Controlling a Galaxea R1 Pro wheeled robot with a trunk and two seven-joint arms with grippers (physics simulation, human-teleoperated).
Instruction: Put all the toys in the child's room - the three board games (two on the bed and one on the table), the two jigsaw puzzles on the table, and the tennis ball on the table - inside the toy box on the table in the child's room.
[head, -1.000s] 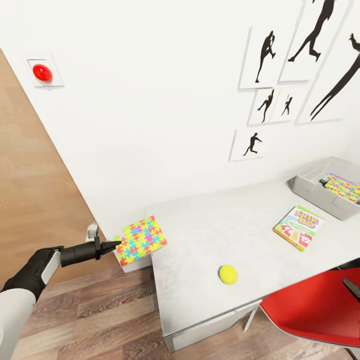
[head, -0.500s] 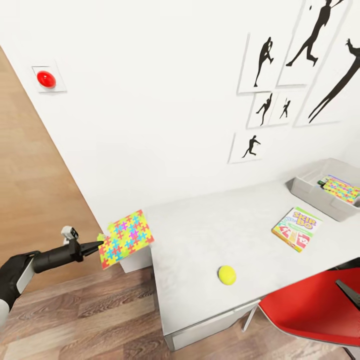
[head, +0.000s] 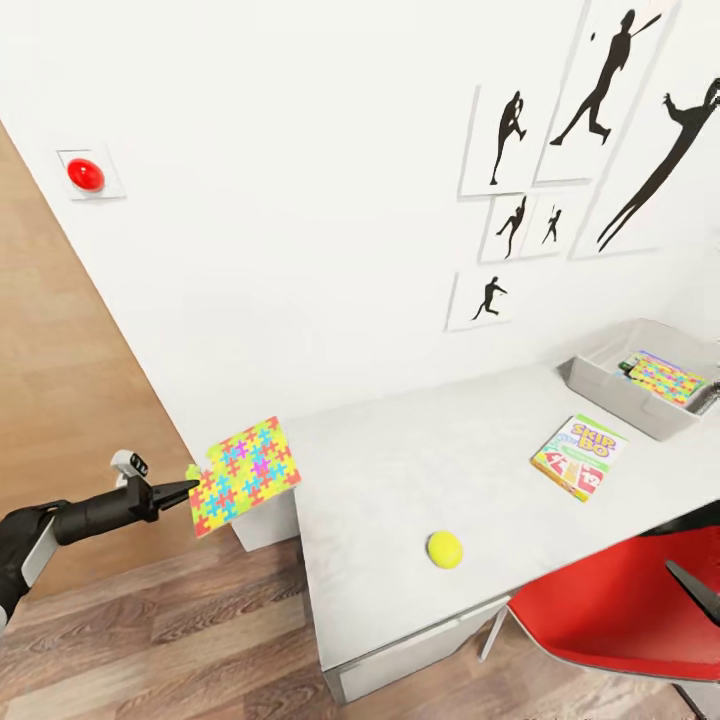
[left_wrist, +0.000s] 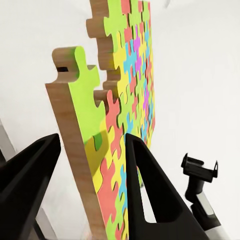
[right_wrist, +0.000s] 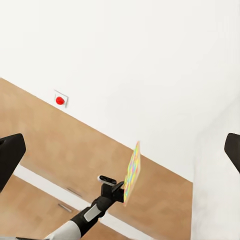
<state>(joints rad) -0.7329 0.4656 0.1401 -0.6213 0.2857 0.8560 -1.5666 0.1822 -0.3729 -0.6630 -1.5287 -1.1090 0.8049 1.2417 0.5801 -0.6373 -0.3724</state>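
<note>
At 8 o'clock in the head view your left gripper is clamped on one edge of the multicoloured jigsaw puzzle, and the left wrist view confirms it: a finger on each face of the thin board. You hold it by the edge because a flat square gives no other grip. It hangs off the left end of the table, over the wood floor (so a slip here means it falls down, I think).

Toward 6 o'clock the tennis ball lies on the table near its front edge. At 4 o'clock lies the Skip-Bo box, flat on the top and well apart from the ball. Beyond it, at 3 o'clock, stands the toy box with a second colourful puzzle and a darker item already inside.

Your right gripper has its two fingers wide apart, holding nothing. The puzzle must cross the whole table to reach the box.
</note>
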